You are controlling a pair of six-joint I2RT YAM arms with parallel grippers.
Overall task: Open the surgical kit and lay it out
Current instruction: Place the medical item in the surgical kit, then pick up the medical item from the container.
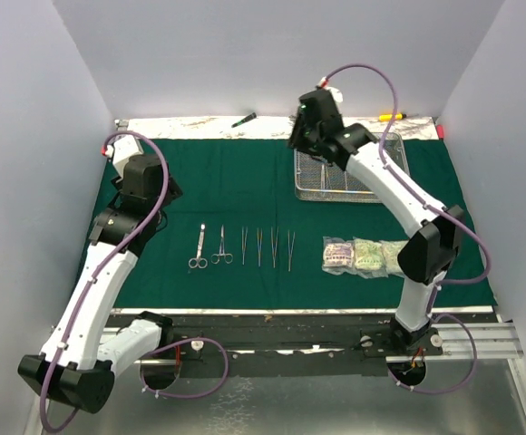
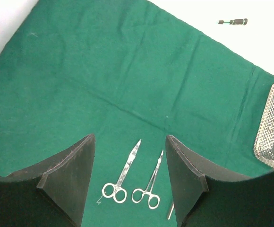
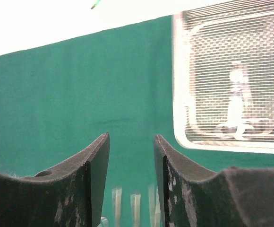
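Note:
The dark green cloth (image 1: pixel 245 190) lies spread flat over the table. On it, in a row, lie scissors (image 1: pixel 198 246), a clamp (image 1: pixel 221 246) and several tweezers (image 1: pixel 267 246), with three clear packets (image 1: pixel 363 255) to their right. The wire-mesh tray (image 1: pixel 349 172) sits at the back right; a blurred ring-handled steel instrument (image 3: pixel 236 113) lies inside it. My left gripper (image 1: pixel 159 195) hovers open over the cloth's left part, and its wrist view shows the scissors (image 2: pixel 123 175) and clamp (image 2: pixel 151 187) below the empty gap. My right gripper (image 3: pixel 131 142) stands open and empty, just left of the tray (image 3: pixel 231 75).
A green-handled screwdriver (image 1: pixel 244 119) and a yellow pen (image 1: pixel 390 116) lie on the white strip behind the cloth. Grey walls close in on the left, right and back. A metal rail with the arm bases runs along the near edge.

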